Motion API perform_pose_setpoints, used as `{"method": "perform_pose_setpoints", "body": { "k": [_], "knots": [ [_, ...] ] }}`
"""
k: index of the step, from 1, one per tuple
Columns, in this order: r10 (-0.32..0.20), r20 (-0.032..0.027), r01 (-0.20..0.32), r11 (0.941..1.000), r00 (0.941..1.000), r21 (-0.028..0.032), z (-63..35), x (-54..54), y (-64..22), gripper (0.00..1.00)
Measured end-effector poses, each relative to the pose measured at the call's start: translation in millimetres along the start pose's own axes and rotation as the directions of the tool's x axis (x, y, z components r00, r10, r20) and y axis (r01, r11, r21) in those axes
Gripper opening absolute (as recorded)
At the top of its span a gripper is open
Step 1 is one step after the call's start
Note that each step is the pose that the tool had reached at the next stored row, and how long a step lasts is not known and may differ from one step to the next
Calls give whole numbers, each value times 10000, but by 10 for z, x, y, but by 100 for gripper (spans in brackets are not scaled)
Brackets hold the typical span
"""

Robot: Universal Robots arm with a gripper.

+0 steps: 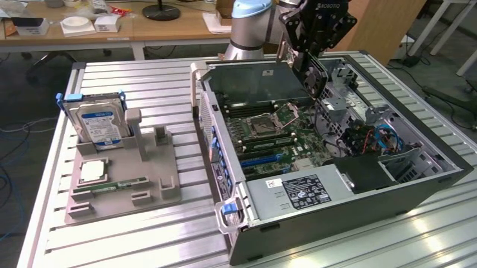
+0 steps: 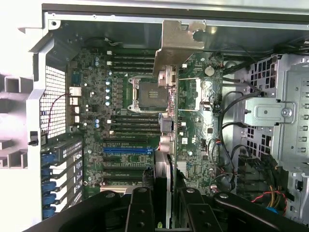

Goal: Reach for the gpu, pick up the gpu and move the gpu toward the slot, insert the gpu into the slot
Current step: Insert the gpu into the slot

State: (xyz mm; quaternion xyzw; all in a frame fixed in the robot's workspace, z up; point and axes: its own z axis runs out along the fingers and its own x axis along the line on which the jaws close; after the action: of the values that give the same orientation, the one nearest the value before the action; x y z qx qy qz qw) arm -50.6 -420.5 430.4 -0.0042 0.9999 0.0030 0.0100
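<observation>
Exterior view, upper centre | hand (image 1: pixel 309 54) clamped on gpu (image 1: pixel 314 78) above open case (image 1: pixel 358 218) | keep it upright as you align its edge with blue slot (image 1: pixel 257 160).

The tool (image 1: pixel 307 53) grips the gpu (image 1: pixel 311 75) upright above the motherboard (image 1: pixel 272 131) of the open computer case (image 1: pixel 358 206). The hard drive (image 1: pixel 100 124) stands in a grey fixture (image 1: pixel 149 184) on the surface (image 1: pixel 149 78), toward the exterior view's left.

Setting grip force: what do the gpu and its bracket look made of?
The gpu looks like dark matte circuit-board laminate, with small components showing. Its bracket looks like bare sheet metal: pale grey, dull sheen, bent edges.
</observation>
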Motion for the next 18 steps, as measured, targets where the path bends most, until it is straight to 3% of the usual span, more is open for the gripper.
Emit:
{"method": "perform_pose_setpoints", "body": {
  "k": [3, 7, 18],
  "knots": [
    [-127, 0, 127, 9999, 9999, -4, 0, 0, 0, 27],
    [-825, -5, 825, 9966, 9966, -17, 0, 0, 0, 27],
    [-2200, -6, 2200, 9755, 9755, -59, 0, -10, 0, 27]
  ]
}}
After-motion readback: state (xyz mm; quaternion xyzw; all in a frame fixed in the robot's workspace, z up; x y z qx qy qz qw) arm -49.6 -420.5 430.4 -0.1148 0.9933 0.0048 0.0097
